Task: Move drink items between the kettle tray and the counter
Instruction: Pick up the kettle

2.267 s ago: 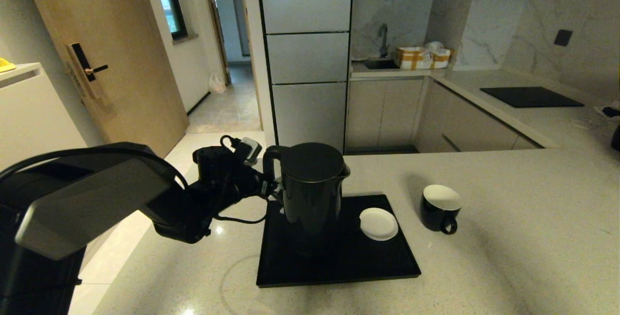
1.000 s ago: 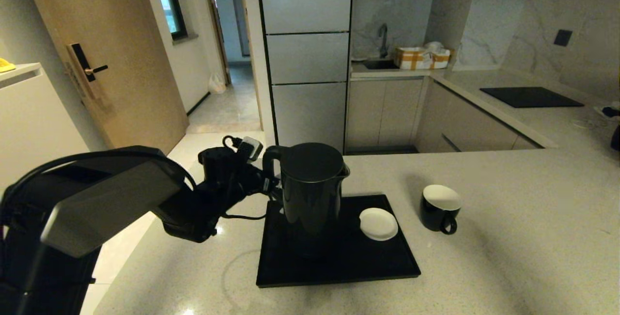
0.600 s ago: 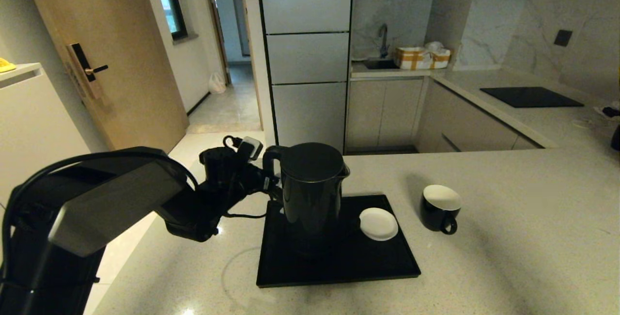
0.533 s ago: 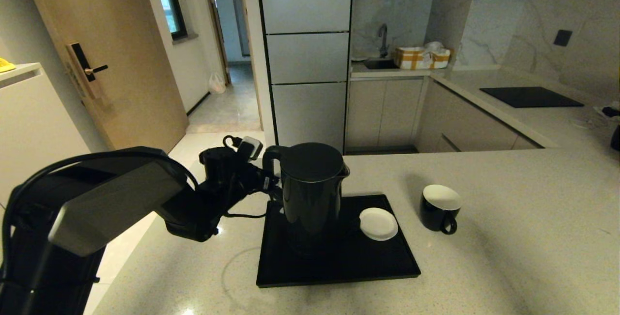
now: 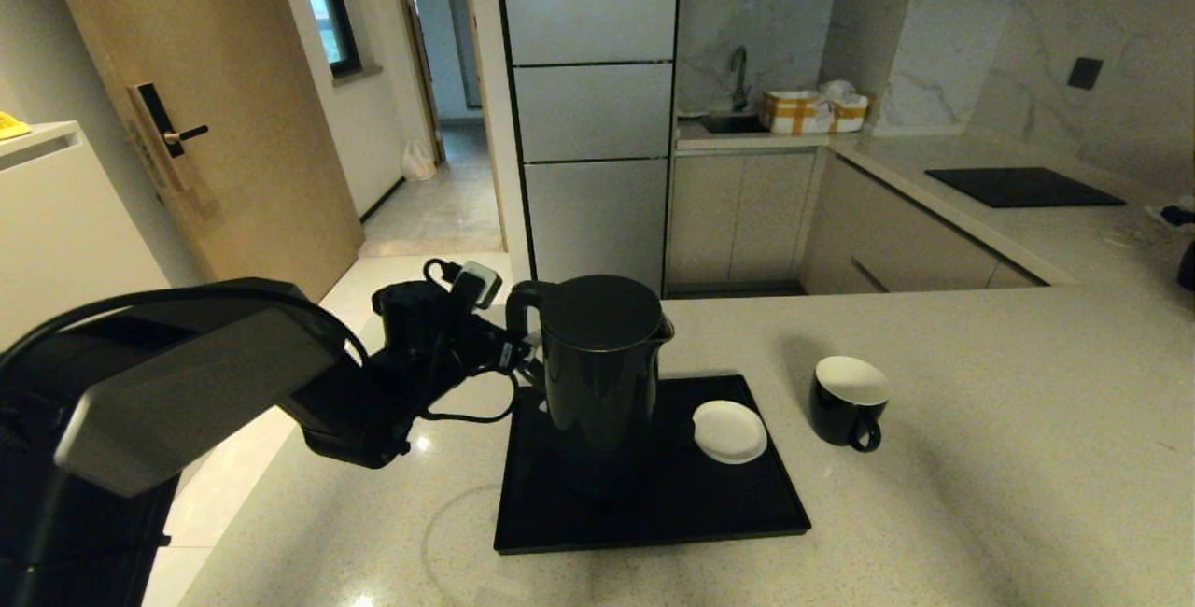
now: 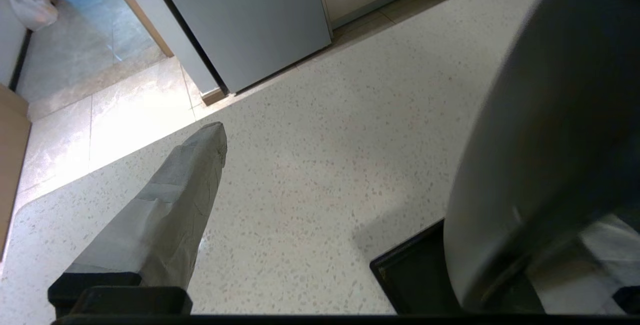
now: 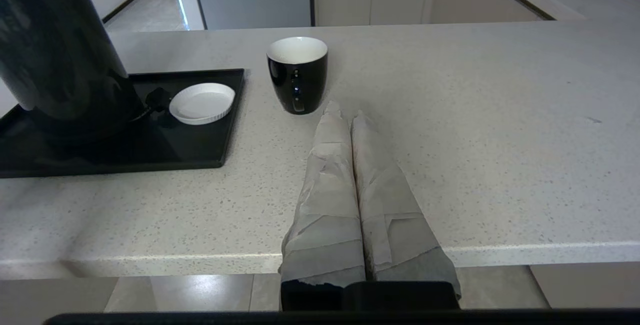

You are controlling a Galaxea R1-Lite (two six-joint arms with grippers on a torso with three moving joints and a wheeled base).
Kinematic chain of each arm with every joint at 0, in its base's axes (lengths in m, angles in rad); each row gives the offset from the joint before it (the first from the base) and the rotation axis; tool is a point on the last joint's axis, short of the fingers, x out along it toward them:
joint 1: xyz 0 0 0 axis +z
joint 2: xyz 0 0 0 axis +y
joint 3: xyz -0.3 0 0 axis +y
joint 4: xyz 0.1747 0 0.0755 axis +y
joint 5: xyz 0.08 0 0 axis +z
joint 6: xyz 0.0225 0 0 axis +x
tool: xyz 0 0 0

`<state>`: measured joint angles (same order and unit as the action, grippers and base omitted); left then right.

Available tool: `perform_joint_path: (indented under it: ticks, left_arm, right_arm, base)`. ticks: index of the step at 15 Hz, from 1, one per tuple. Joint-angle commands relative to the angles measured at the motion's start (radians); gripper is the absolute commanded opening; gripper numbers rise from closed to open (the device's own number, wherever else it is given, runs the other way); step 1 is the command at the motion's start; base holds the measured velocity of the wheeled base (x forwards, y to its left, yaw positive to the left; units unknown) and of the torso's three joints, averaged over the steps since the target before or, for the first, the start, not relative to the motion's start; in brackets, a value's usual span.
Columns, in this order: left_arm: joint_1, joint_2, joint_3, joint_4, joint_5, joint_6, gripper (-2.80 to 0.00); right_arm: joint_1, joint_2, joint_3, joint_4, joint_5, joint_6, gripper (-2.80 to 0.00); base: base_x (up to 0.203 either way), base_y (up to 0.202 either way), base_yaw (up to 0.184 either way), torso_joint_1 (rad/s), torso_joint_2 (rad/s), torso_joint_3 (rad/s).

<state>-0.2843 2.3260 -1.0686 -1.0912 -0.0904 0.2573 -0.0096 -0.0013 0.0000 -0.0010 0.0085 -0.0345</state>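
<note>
The tall black kettle (image 5: 602, 364) stands on the left part of the flat black kettle tray (image 5: 747, 518). The small black cup (image 5: 848, 399), white inside, sits on the beige speckled counter (image 5: 980, 458) just right of the tray. My left gripper (image 5: 523, 357) is open at the kettle's handle side, level with it. In the left wrist view one taped finger (image 6: 170, 215) shows over the counter, and the kettle's dark side (image 6: 550, 140) hides the other. My right gripper (image 7: 345, 110) is shut and empty, raised over the counter's front edge, pointing at the cup (image 7: 297, 72).
A small white saucer (image 5: 730, 431) lies on the tray right of the kettle. A black cooktop panel (image 5: 1022, 185) is set in the far counter. A tall cabinet (image 5: 588, 112) stands behind the kettle; a wooden door (image 5: 187, 103) is at the left.
The left arm has drawn back slightly to the left, its gripper still open beside the kettle handle. Kettle, saucer and cup have not moved.
</note>
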Motion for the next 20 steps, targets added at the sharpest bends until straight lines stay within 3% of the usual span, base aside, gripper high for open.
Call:
perform_joint_path:
  ticks: [1, 10, 12, 13, 15, 18, 20]
  left_arm:
    - [0.000, -0.006, 0.002, -0.001, -0.002, 0.007, 0.00]
    - [-0.001, -0.011, -0.035, 0.034, 0.021, -0.008, 0.00]
    - [-0.005, -0.023, -0.039, 0.068, 0.054, -0.010, 0.00]
    - [-0.013, -0.043, -0.044, 0.121, 0.107, -0.011, 0.00]
    - [-0.015, -0.043, -0.048, 0.120, 0.109, -0.017, 0.00]
    - [-0.014, -0.045, -0.019, -0.033, 0.105, -0.016, 0.00]
    - [-0.013, -0.076, 0.004, -0.052, 0.106, -0.004, 0.00]
  right_arm:
    - [0.000, 0.000, 0.000, -0.001, 0.001, -0.001, -2.80]
    - [0.000, 0.000, 0.000, -0.001, 0.001, -0.001, -2.80]
    - [0.000, 0.000, 0.000, -0.001, 0.000, -0.001, -2.80]
    - [0.000, 0.000, 0.000, -0.001, 0.001, -0.001, -2.80]
    - [0.000, 0.000, 0.000, -0.001, 0.001, -0.001, -2.80]
    - [0.000, 0.000, 0.000, -0.001, 0.001, -0.001, -2.80]
    - [0.000, 0.000, 0.000, -0.001, -0.001, -0.001, -2.80]
  base:
    - [0.000, 0.000, 0.000, 0.000, 0.00, 0.000]
    - [0.000, 0.000, 0.000, 0.000, 0.00, 0.000]
    - [0.000, 0.000, 0.000, 0.000, 0.00, 0.000]
    - [0.000, 0.000, 0.000, 0.000, 0.00, 0.000]
    - [0.000, 0.000, 0.000, 0.000, 0.00, 0.000]
    - [0.000, 0.000, 0.000, 0.000, 0.00, 0.000]
    - [0.000, 0.000, 0.000, 0.000, 0.00, 0.000]
